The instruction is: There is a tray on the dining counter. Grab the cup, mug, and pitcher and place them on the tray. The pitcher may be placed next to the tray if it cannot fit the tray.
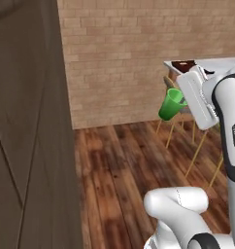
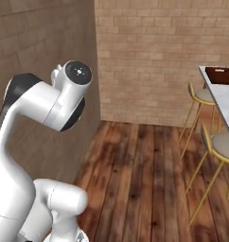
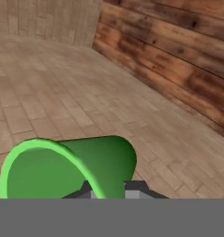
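While the claw (image 3: 107, 190) is pinching the rim of the green cup (image 1: 170, 104) with its jaws nearly shut, the cup is hanging tilted just ahead of it — off the floor, with the tray (image 2: 220, 75) lying well beyond on the dining counter (image 2: 225, 101). Carrying it well likely means gripping firmly, travelling smoothly, and levelling the cup before lowering it onto the tray.

Cup (image 3: 72, 169) is presenting as smooth bright green plastic with a soft sheen, rim lighter than the body. Floor (image 1: 134, 165) is showing dark, streaky wood planking, semi-glossy. Back wall (image 2: 149, 56) is reading as matt tan brick, rough-jointed. Tabletop (image 2: 225, 101) is appearing as polished pale marble. Tray (image 2: 221, 75) is looking dark brown, matt. Stool (image 2: 199, 111) legs are showing thin brassy metal.
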